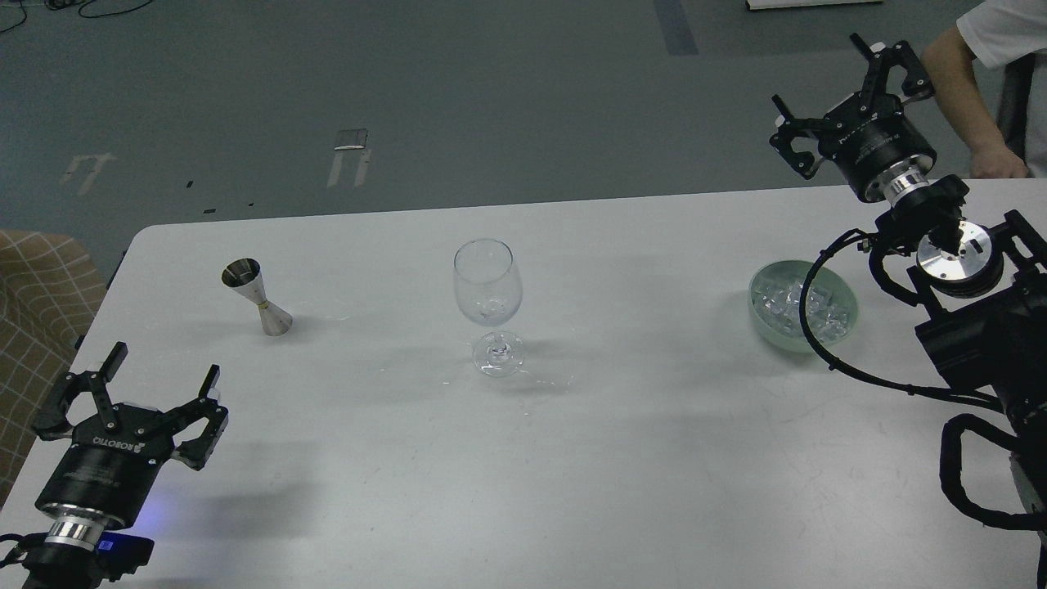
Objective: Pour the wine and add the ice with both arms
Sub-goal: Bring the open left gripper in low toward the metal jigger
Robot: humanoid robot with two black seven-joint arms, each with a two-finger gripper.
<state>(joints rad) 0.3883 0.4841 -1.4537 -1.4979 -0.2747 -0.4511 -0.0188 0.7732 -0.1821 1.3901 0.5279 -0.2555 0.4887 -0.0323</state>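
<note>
**Both tools wide, nothing held yet**

Your left tool hangs spread near the measuring cup; your right tool gapes above the bench's far edge; the ice sits in its green bowl on that side, and the wine glass stands between, reachable by either arm.

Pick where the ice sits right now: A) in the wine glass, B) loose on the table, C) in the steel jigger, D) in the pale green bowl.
D: the ice is heaped inside the pale green bowl, on the right of the table.
</note>
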